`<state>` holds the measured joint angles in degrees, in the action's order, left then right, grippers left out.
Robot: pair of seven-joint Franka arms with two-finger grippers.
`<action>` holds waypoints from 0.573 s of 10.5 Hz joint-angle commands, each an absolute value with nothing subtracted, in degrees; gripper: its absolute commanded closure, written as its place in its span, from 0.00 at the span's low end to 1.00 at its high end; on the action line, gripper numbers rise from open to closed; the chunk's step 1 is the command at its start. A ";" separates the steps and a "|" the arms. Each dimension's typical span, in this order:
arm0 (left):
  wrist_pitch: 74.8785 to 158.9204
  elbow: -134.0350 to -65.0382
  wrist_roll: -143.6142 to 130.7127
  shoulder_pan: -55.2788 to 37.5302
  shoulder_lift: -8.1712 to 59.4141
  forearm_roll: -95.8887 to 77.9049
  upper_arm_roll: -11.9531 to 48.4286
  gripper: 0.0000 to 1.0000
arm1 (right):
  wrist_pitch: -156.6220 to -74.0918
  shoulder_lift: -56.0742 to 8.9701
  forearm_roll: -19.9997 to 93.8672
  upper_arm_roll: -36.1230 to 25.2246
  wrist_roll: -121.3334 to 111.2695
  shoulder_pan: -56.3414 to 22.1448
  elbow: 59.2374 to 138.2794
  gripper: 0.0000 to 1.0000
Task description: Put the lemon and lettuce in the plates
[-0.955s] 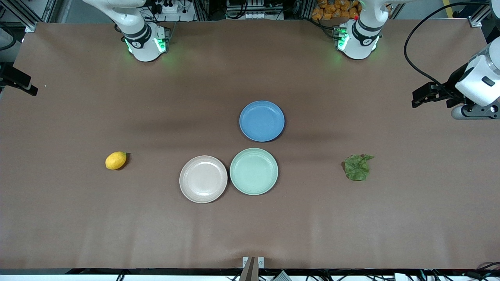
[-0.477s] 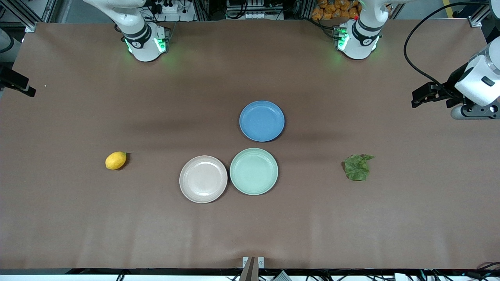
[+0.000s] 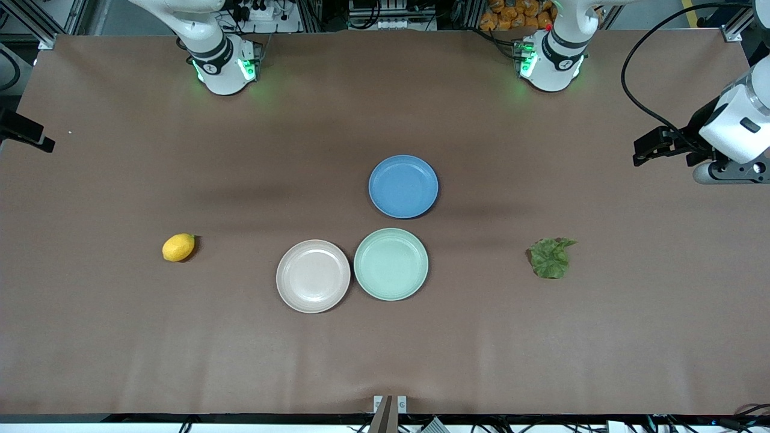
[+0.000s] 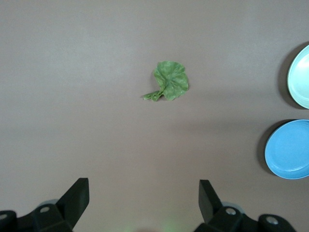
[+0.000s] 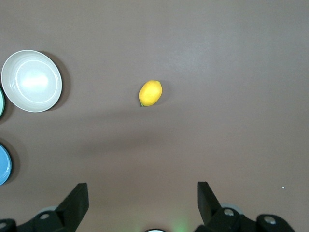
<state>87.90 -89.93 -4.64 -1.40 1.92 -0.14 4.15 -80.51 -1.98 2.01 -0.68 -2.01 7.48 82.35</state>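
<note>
The yellow lemon [image 3: 178, 247] lies on the table toward the right arm's end; it also shows in the right wrist view [image 5: 150, 93]. The dark green lettuce leaf [image 3: 550, 258] lies toward the left arm's end and shows in the left wrist view [image 4: 169, 82]. The beige-pink plate [image 3: 313, 276] and the mint green plate [image 3: 391, 264] sit side by side at mid-table, both empty. My left gripper [image 3: 642, 153] [image 4: 143, 193] is open and empty, high over the table's left-arm end. My right gripper [image 3: 36, 138] [image 5: 142, 191] is open and empty, high over the other end.
An empty blue plate [image 3: 403, 186] sits farther from the front camera than the mint plate, almost touching it. The brown table [image 3: 120, 337] is bare around the lemon and the lettuce. Both arm bases stand along the edge farthest from the front camera.
The right gripper has shifted very slightly at the table's end. The lemon, the lettuce and the plates have not moved.
</note>
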 commanded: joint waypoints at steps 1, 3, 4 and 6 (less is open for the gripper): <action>87.89 -89.47 -4.39 -1.23 1.85 -0.35 4.31 0.00 | -80.33 -1.76 2.46 -0.26 -2.72 8.70 82.88 0.00; 87.89 -89.47 -4.31 -1.23 1.85 -0.35 4.31 0.00 | -80.33 -2.19 2.46 -0.26 -2.46 8.79 82.88 0.00; 87.89 -89.56 -4.31 -1.23 1.93 -0.35 4.31 0.00 | -80.33 -2.81 2.46 -0.26 -2.11 9.05 82.88 0.00; 87.89 -89.56 -4.39 -1.32 1.93 -0.35 4.31 0.00 | -80.33 -3.34 2.37 -0.26 -2.02 9.58 82.88 0.00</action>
